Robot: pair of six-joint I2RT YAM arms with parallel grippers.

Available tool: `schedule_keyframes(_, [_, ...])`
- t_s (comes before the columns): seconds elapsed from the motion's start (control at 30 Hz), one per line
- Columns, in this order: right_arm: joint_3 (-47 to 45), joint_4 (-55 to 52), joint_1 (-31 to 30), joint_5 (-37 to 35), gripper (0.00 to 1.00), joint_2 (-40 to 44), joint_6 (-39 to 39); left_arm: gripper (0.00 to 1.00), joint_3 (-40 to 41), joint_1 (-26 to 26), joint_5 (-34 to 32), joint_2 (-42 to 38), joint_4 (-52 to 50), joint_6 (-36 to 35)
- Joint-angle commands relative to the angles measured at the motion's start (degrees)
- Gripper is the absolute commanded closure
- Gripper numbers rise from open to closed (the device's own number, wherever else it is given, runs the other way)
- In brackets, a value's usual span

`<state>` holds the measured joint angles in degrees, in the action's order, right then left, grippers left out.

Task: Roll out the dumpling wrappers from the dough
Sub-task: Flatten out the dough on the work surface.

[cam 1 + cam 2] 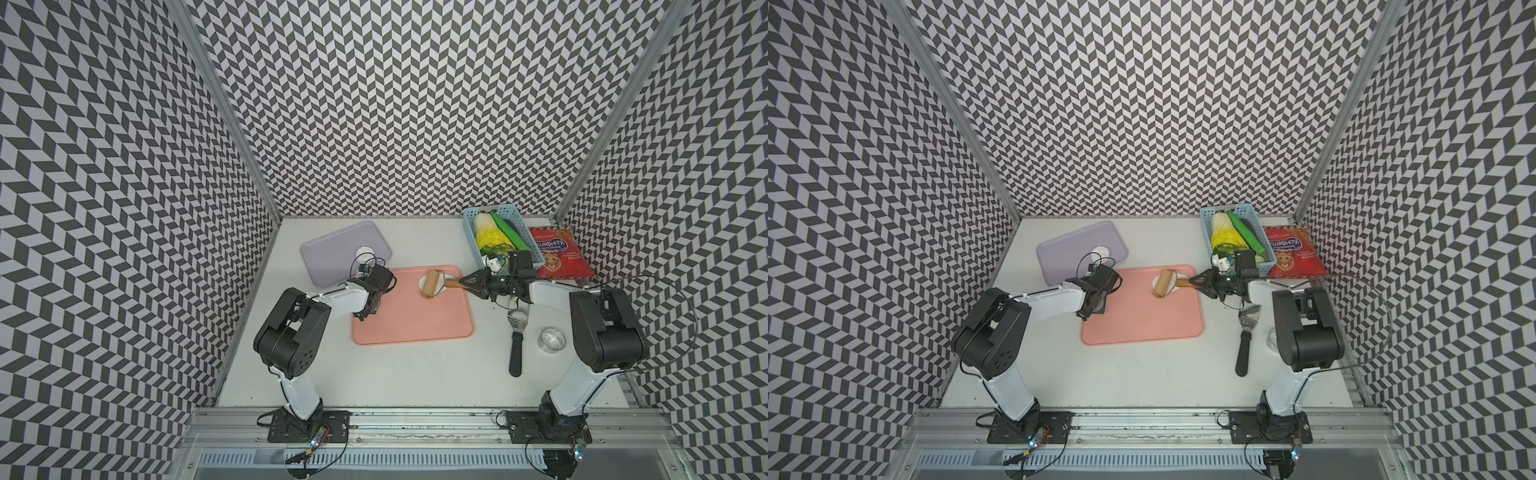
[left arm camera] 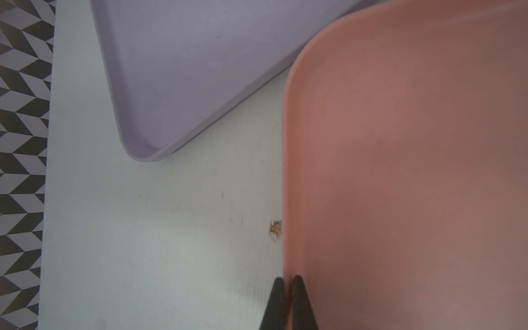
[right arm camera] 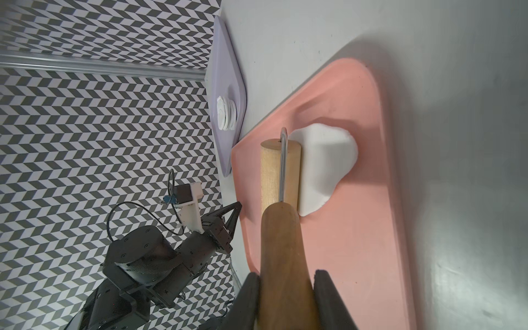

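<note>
Rolling pin (image 1: 432, 284) on dough (image 3: 325, 163) near rim of pink tray (image 1: 415, 328)

The left arm (image 1: 345, 297) and right arm (image 1: 548, 293) share one build: glossy white link shells between bulky matte black joint housings, whose flat covers show small screw holes. Each has a black base plate (image 1: 336, 426) bolted on the aluminium rail (image 1: 415, 417), with a small lit circuit board (image 1: 316, 439) just beside it. A white printed bracket (image 3: 194, 205) carries a small dark camera (image 3: 183, 194) with a looping black cable (image 3: 109, 224). The left gripper (image 2: 288, 278) and right gripper (image 3: 287, 273) have black, tapered jaws.
</note>
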<state>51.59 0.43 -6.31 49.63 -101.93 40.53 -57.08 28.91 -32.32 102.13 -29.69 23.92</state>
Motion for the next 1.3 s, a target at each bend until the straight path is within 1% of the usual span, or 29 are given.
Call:
schedule_keyframes(0.0, [-3.51, -13.61, -0.81, -16.58, 1.0, -6.12, 1.4, 1.0, 2.12, 0.01, 1.44, 2.9, -4.04, 0.34])
schedule_keyframes(0.4, [-2.66, -12.03, -1.94, -16.33, 1.0, -8.36, 2.97, 1.0, 2.15, 0.43, 1.11, 2.82, -4.15, 0.42])
schedule_keyframes(0.57, [-1.91, -11.46, -3.39, -16.4, 1.0, -9.24, 3.65, 1.0, 2.1, 0.65, 1.03, 2.81, -4.23, 0.51])
schedule_keyframes(0.77, [-0.97, -11.23, -3.63, -16.67, 1.0, -9.02, 4.07, 1.0, 2.23, 0.76, 0.85, 2.64, -4.31, 0.56])
schedule_keyframes(0.93, [-4.26, -11.71, -0.41, -17.81, 1.0, -4.42, 3.4, 1.0, 2.31, 0.75, 0.68, 2.64, -4.39, 0.6])
schedule_keyframes(1.1, [-9.71, -13.99, 5.73, -19.32, 1.0, 0.06, 0.44, 1.0, 2.24, 0.55, 0.59, 2.77, -4.4, 0.51])
schedule_keyframes(1.27, [-12.67, -17.1, 9.0, -21.61, 1.0, 2.49, -2.77, 1.0, 2.14, 0.36, 0.63, 2.9, -4.41, 0.51])
